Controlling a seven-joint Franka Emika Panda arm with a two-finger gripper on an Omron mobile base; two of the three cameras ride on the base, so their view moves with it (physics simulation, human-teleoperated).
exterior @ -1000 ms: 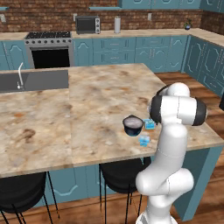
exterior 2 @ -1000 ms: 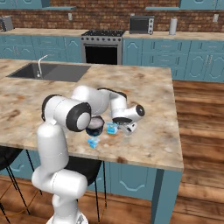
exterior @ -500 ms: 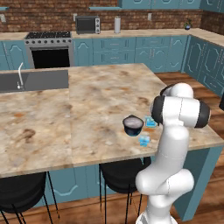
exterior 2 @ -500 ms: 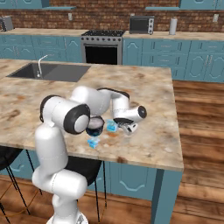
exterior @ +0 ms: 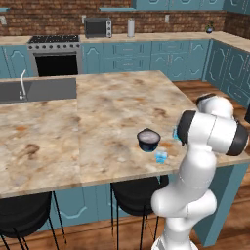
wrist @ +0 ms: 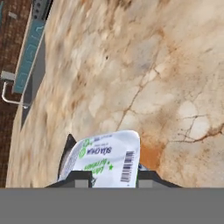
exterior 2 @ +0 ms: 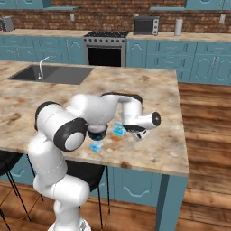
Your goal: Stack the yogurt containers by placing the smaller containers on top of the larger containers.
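Note:
In the hand view, a small light-blue yogurt cup (wrist: 109, 157) with a white printed lid sits between my two finger tips (wrist: 83, 178), which press on its sides. My gripper (exterior 2: 128, 131) is low over the counter near its right front corner, shut on this cup (exterior 2: 118, 130). The dark navy tub (exterior: 148, 139) with a pale grey top stands just left of it, partly behind my arm in the right base view. A second small blue cup (exterior: 160, 157) stands alone in front of the tub, near the counter's front edge (exterior 2: 95, 147).
The marble island counter (exterior: 97, 127) stretches away to the left, with a sink and tap (exterior: 29, 90) at its far left. Black stools (exterior: 134, 195) stand under the front edge. A stove and teal cabinets (exterior: 53, 58) line the back wall.

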